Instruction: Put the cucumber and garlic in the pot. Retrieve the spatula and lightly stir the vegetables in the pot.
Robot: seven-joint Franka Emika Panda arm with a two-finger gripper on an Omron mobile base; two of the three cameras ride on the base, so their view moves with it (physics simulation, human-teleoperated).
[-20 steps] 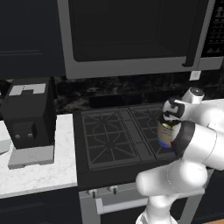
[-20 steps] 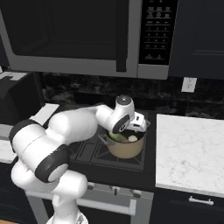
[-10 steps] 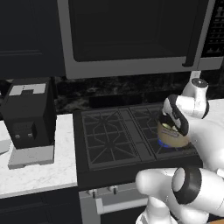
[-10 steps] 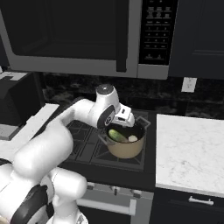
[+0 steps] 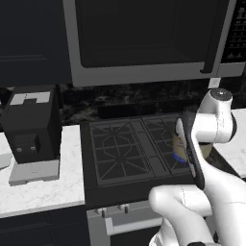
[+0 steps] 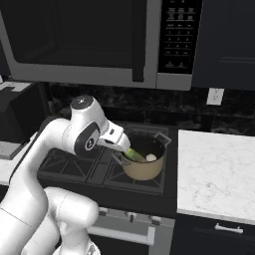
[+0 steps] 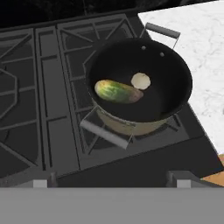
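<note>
The cucumber (image 7: 117, 91) and garlic (image 7: 140, 81) lie touching inside the pot (image 7: 175, 107) on the stove (image 7: 39, 113). The end effector (image 6: 121, 147) hangs released, empty, beside the rim. From the left base view, the arm hides most of the pot.

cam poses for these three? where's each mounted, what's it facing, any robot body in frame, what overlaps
Left base view: behind-left, facing the stove; arm lower right, hiding most of the pot.
Right base view: behind-right; arm lower left, gripper at the pot.
Hand view: on the hand, looking down at cucumber and garlic in the pot.
All share stove and pot.
</note>
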